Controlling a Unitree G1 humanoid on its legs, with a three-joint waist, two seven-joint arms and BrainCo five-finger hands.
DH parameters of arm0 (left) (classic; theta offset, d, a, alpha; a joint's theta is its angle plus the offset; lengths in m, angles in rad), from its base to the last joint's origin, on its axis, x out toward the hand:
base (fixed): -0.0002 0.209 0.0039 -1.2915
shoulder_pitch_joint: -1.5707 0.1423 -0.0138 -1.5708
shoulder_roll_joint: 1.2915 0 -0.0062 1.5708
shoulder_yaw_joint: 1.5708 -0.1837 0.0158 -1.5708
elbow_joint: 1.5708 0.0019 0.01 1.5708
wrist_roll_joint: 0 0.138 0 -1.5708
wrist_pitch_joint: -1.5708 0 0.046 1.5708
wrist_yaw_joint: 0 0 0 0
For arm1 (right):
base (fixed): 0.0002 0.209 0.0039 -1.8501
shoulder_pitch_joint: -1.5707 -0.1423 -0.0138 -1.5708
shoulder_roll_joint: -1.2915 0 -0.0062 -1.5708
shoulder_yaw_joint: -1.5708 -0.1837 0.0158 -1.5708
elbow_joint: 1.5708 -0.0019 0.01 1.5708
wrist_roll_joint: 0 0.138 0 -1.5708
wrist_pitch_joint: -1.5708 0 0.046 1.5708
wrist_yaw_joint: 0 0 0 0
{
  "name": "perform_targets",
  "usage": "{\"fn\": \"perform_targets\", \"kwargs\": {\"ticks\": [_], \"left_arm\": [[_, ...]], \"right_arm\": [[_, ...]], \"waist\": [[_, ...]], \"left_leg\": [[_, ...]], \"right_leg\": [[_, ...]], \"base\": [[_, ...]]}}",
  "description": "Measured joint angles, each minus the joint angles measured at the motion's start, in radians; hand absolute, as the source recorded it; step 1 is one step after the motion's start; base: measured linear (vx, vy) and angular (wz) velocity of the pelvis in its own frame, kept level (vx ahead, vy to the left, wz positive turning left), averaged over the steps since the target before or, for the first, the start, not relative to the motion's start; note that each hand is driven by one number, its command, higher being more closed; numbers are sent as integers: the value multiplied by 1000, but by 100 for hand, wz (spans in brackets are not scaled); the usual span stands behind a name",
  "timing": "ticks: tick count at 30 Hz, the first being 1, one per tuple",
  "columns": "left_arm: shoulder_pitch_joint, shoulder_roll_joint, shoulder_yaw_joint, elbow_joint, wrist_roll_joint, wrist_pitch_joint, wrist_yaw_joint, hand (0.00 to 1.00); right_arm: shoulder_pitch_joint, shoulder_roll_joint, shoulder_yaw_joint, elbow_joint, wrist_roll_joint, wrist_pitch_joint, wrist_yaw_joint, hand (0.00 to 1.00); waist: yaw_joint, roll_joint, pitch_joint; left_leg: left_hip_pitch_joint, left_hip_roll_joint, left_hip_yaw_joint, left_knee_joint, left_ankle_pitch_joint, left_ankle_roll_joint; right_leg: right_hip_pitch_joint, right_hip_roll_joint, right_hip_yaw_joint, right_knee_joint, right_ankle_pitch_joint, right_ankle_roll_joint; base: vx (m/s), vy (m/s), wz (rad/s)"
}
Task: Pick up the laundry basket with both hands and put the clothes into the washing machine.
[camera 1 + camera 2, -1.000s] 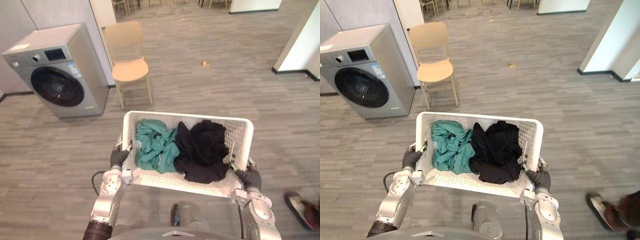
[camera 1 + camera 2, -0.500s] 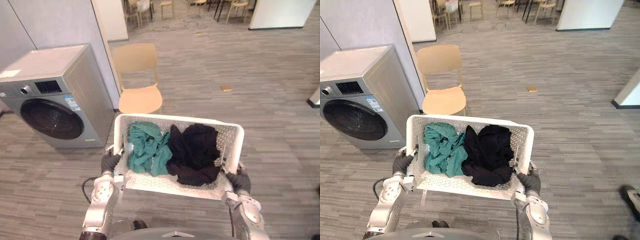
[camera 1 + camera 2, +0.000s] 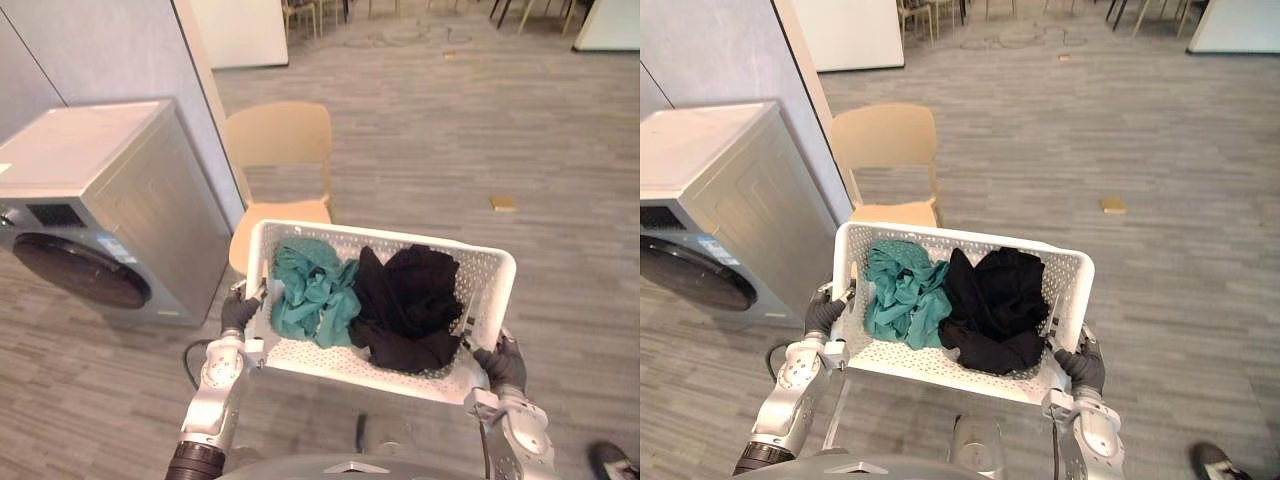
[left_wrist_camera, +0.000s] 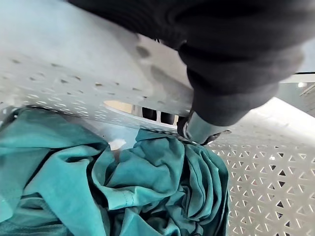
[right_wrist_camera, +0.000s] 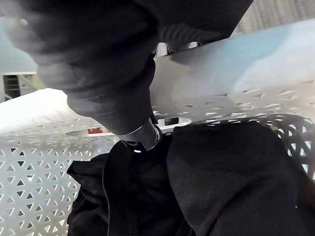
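Camera has swung nearer the washer (image 3: 90,190) and chair (image 3: 280,140). Both the left hand (image 3: 238,312) and right hand (image 3: 503,362) grip the basket (image 3: 487,290) ends, held above the floor (image 3: 560,150), clothes (image 3: 310,295) inside.

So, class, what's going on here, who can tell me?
A robot holds a white laundry basket up, its left hand and right hand gripping the two ends. Inside lie teal clothes and black clothes. The washing machine stands ahead to the robot's left, door shut, beside a chair.
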Motion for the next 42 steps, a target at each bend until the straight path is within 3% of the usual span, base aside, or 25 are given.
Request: {"fn": "perform_targets", "kwargs": {"ticks": [3, 5, 6, 7, 8, 9, 10, 11, 12, 13, 14, 16, 19, 20, 21, 23, 25, 26, 27, 28, 29, 30, 33, 37, 42], "left_arm": [[6, -1, -15, -1, -25, -6, -2, 100], [4, -3, -15, -1, -30, -17, -3, 100], [4, -14, -15, -1, -28, -17, -7, 100], [4, -21, -14, 0, -28, -17, -8, 100], [5, -27, -11, 6, -25, -16, -8, 100], [7, -28, -10, 7, -25, -15, -8, 100], [12, -25, -4, 6, -23, -15, -8, 100], [19, -24, 2, 6, -22, -15, -8, 100], [20, -20, 7, 6, -22, -16, -8, 100], [19, -8, 19, 7, -22, -15, -7, 100], [17, 0, 17, 7, -13, -15, -8, 100], [10, 3, 17, 7, -6, -15, -9, 100], [13, 24, 19, 7, -2, -11, -9, 100], [13, 37, 19, 7, -2, -10, -9, 100], [13, 52, 21, 7, 2, -9, -9, 100], [12, 54, 27, -1, 2, -10, -9, 100], [8, 54, 27, -18, 2, -11, -10, 100], [7, 53, 27, -18, 2, -11, -10, 100], [8, 55, 27, -16, 2, -11, -10, 100], [7, 59, 27, -16, 2, -11, -10, 100], [8, 45, 26, -3, 2, -11, -10, 100], [19, 30, 25, 1, 3, -11, -10, 100], [14, 3, 28, 4, 15, -11, -18, 100], [4, 2, 31, 4, 18, -11, -23, 100], [-100, 14, 56, 4, 37, -11, -20, 100]], "right_arm": [[41, 4, -6, -65, 4, -2, -18, 100], [42, 5, -15, -85, 25, -6, -19, 100], [41, 3, -28, -83, 26, -6, -12, 100], [36, -1, -30, -82, 26, -6, -11, 100], [25, -2, -32, -63, 26, -6, -11, 100], [24, -2, -32, -55, 26, -5, -11, 100], [20, -2, -25, -38, 26, -6, -8, 100], [15, -4, -23, -33, 26, -7, 6, 100], [6, 0, -22, -24, 26, -9, 12, 100], [-17, 18, -15, 6, 25, -8, 14, 100], [-12, 22, -8, 17, 22, -9, 15, 100], [-13, 25, -10, 17, 18, -9, 19, 100], [-34, 51, -13, 65, 7, -7, 20, 100], [-43, 51, -5, 83, -5, -5, 20, 100], [-50, 51, 6, 102, -22, -2, 22, 100], [-49, 51, 14, 99, -21, -2, 23, 100], [-59, 43, 11, 93, -21, -2, 23, 100], [-65, 43, 11, 93, -21, -2, 23, 100], [-63, 43, 12, 93, -20, -2, 23, 100], [-60, 43, 15, 93, -20, -2, 23, 100], [-60, 34, 16, 101, -20, -1, 25, 100], [-62, 14, 15, 101, -20, 0, 25, 100], [-61, -19, 16, 101, -20, 0, 30, 100], [-61, -20, 13, 101, -20, 0, 31, 100], [-147, -17, 6, 105, -20, 0, 29, 100]], "waist": [[3, -11, 2], [0, -26, -1], [6, -32, -4], [11, -32, -4], [17, -32, -3], [21, -31, -3], [35, -28, -5], [50, -12, -14], [50, -8, -19], [40, -43, -17], [27, -63, -31], [21, -71, -30], [12, -74, -27], [13, -71, -26], [16, -61, -23], [17, -49, -26], [-1, -48, -27], [-6, -48, -27], [-8, -53, -28], [-8, -62, -24], [-6, -46, -23], [1, -26, -25], [-1, -5, -33], [-4, -6, -32], [-6, -32, 19]], "left_leg": [[-77, -13, 98, -26, -56, 19], [-112, -98, 155, -386, -87, -16], [-111, -168, 155, -641, -68, -46], [-113, -196, 151, -750, -49, -69], [-106, -256, 114, -957, 25, -104], [-99, -272, 88, -1008, 53, -111], [-77, -291, 38, -1063, 101, -108], [-58, -294, 14, -1067, 128, -88], [-60, -297, 9, -1047, 204, -52], [-76, -324, 22, -978, 168, -31], [-105, -350, 38, -895, 81, -12], [-120, -389, 50, -818, 0, 15], [-43, -447, 66, -834, -56, 59], [-15, -450, 67, -854, -57, 61], [42, -452, 67, -899, -56, 61], [93, -448, 65, -948, -54, 57], [97, -444, 49, -961, -53, 55], [97, -440, 46, -966, -50, 47], [95, -433, 47, -957, -53, 25], [95, -432, 47, -947, -61, 7], [94, -407, 41, -935, -71, -14], [86, -372, 46, -932, -77, -33], [90, -347, 61, -960, -64, -54], [78, -341, 60, -969, -58, -63], [-7, -348, 42, -966, -21, -59]], "right_leg": [[126, -1, -27, -120, -5, 1], [165, -31, -61, -183, 6, 19], [167, -57, -66, -189, 4, 38], [171, -67, -63, -190, 1, 46], [186, -85, -58, -196, -3, 61], [197, -87, -51, -200, -5, 67], [224, -86, -19, -216, -10, 96], [252, -79, 11, -233, -36, 141], [268, -84, 29, -240, -53, 168], [293, -118, 47, -248, -62, 185], [302, -158, 51, -253, -46, 213], [251, -212, 107, -146, -14, 242], [60, -277, 199, 245, 143, 278], [34, -277, 187, 296, 131, 270], [0, -273, 129, 335, 84, 227], [-38, -249, 65, 270, 24, 201], [-78, -223, 42, 89, 3, 192], [-88, -214, 42, -1, 14, 184], [-84, -202, 41, -144, 85, 156], [-75, -198, 40, -196, 185, 153], [-66, -180, 31, -205, 214, 171], [-60, -147, 20, -234, 220, 163], [-60, -114, 15, -258, 224, 153], [-56, -104, 12, -279, 236, 145], [-127, -111, 0, -288, 273, 133]], "base": [[382, -68, 24], [400, 43, 36], [350, 76, 23], [367, 110, 11], [390, 153, -3], [481, 236, -24], [511, 316, -56], [351, 243, -67], [350, 239, -52], [316, 200, -12], [492, 337, 2], [402, 324, 9], [373, 291, 1], [302, 151, -20], [263, 110, -18], [222, 59, -5], [177, -62, 23], [148, -111, 25], [124, -123, 20], [158, -206, 14], [171, -248, -3], [159, -237, -11], [86, -121, -13], [5, -18, -1], [-99, -5, 15]]}}
